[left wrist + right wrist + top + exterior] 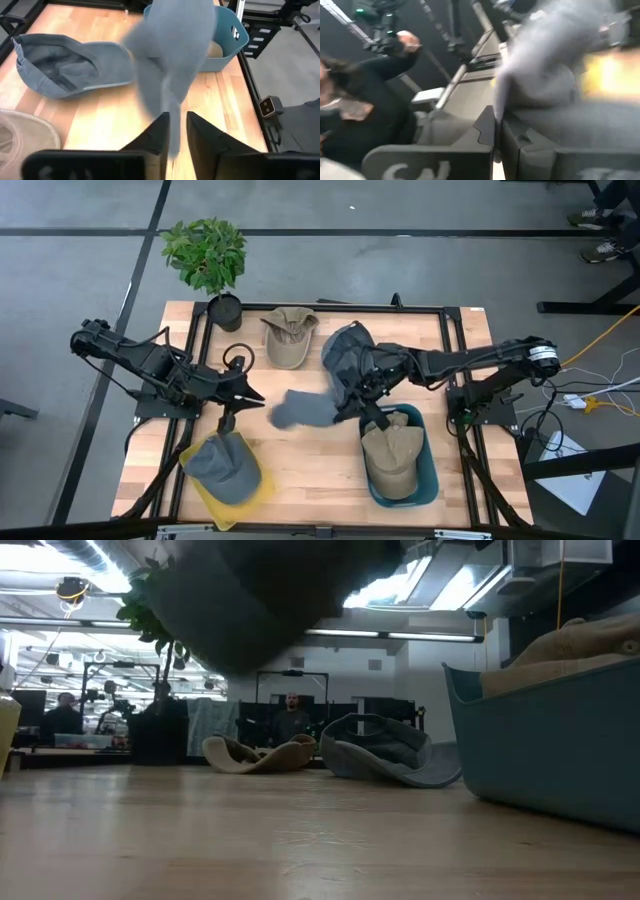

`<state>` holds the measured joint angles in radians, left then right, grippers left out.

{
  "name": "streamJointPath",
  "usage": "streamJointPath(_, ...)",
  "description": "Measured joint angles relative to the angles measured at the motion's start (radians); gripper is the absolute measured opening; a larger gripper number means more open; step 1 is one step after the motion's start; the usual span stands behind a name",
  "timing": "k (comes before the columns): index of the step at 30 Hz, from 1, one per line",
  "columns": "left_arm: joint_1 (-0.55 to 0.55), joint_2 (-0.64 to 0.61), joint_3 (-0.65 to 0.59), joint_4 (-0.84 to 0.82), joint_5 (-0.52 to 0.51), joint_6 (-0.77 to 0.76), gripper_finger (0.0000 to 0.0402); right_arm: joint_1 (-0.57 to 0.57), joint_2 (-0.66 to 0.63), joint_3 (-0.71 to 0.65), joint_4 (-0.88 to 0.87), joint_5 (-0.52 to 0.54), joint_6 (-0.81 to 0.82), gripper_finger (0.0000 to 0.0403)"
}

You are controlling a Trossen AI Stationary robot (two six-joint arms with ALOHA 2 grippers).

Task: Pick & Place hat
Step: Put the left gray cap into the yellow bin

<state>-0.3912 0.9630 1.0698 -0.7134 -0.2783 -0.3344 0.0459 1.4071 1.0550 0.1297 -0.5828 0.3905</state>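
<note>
Hanging well above the wood mid-table, a grey hat [303, 409] is pinched by the right gripper [350, 406], fingers clenched on its edge. Beside it, the left gripper [262, 395] has its fingers slightly parted around the cloth; whether it grips, I cannot tell. Bare table [310, 470] lies between the yellow tray [262, 492] and the blue bin [432, 480].

Even overhead light, bright ceiling glare in low view, wrist views motion-blurred
</note>
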Motion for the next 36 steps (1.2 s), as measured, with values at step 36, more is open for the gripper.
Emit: streamJointPath(36, 0.0, 0.333, 0.0, 0.432, -0.28, 0.442, 0.0215, -0.087, 0.0, 0.0, 0.007, 0.136, 0.055, 0.0012)
